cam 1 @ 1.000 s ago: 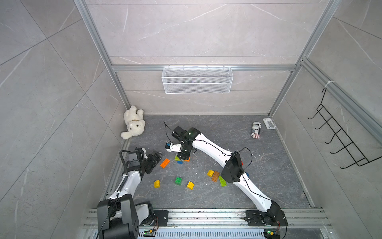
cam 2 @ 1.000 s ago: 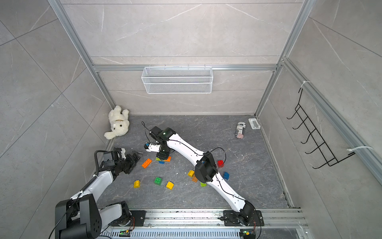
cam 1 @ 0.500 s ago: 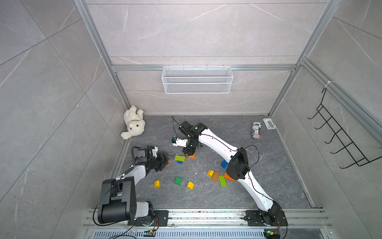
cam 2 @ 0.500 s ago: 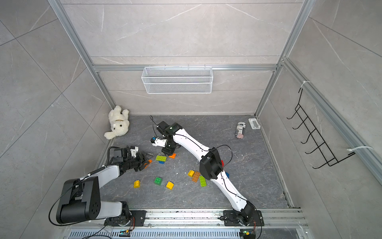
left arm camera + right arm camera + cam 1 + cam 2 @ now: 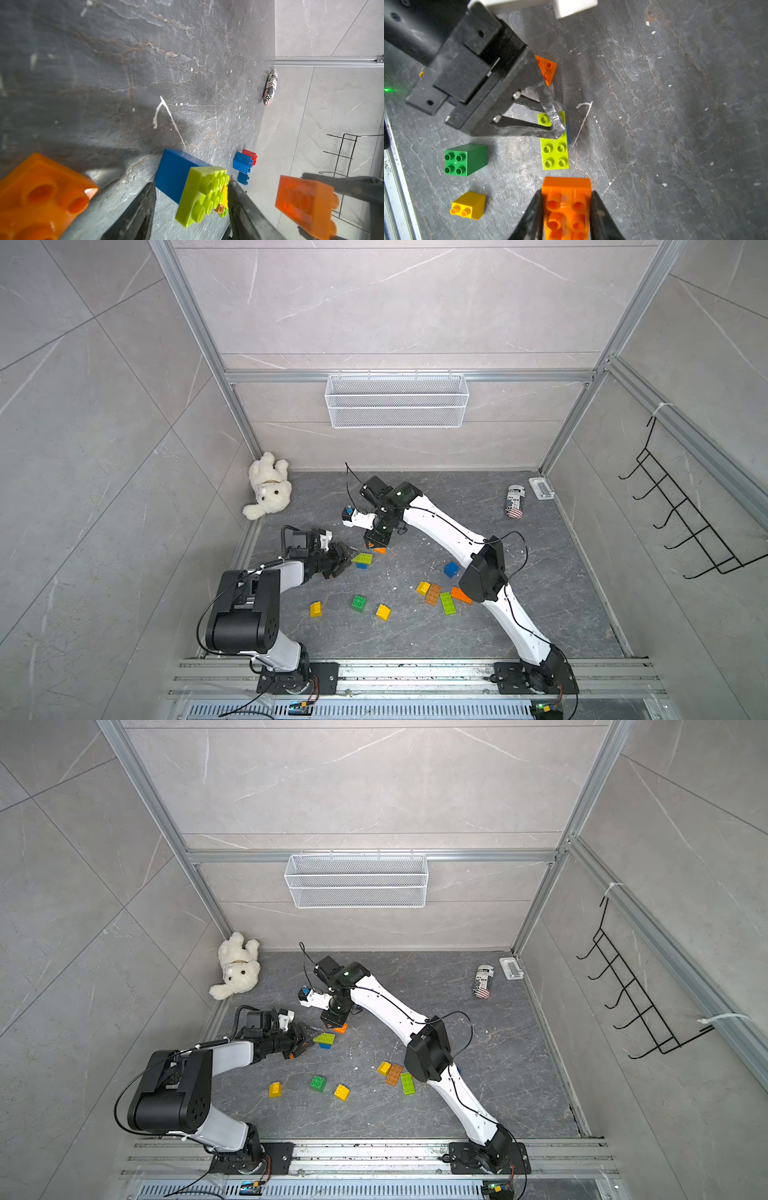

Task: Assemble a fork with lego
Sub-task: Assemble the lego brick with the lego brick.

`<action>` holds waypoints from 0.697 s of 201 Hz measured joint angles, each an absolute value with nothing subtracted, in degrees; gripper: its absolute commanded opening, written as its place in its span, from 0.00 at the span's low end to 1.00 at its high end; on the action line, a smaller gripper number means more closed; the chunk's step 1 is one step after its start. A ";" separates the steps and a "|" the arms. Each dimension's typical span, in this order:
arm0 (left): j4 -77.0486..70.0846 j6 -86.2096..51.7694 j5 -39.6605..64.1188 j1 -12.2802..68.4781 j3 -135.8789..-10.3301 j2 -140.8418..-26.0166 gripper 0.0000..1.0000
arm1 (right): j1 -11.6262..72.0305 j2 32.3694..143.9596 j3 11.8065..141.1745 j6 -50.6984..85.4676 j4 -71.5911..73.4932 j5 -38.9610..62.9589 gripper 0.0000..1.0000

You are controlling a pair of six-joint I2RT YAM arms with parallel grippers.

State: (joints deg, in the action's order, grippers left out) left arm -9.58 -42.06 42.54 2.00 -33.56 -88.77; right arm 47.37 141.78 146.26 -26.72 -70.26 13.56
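On the left half of the desk (image 5: 540,626), about midway between its near and far edges, we see a lime brick (image 5: 362,558) lying studs-up and tilted on a blue brick (image 5: 361,566). Its long axis runs roughly parallel to the far edge, one end toward the left jaws. Those jaws stand partly spread astride that end. In the left wrist view one jaw touches the brick's side and the other stands a little off it.

The right jaws pinch an orange sloped brick (image 5: 566,205) by its long sides. Its long axis lies along the jaws and its smooth sloped end points at the lime brick, near but apart. A second orange brick (image 5: 547,68) lies beside the left jaws.

Toward the near edge sit a green brick (image 5: 358,603) and two yellow bricks (image 5: 315,609) (image 5: 382,612).

By the far right corner a can (image 5: 515,501) lies on its side, long axis toward the far edge. We make out a stars-and-stripes print, but its lettering is too small to read.
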 measured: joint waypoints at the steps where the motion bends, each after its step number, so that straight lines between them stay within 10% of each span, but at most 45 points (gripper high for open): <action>1: -9.58 -42.06 42.54 2.00 -33.56 -88.77 0.55 | 47.37 141.78 146.26 -26.74 -70.26 13.56 0.30; 140: -14.61 -42.68 46.70 4.99 -33.65 -92.66 0.36 | 47.37 142.10 140.68 -26.70 -69.45 16.14 0.29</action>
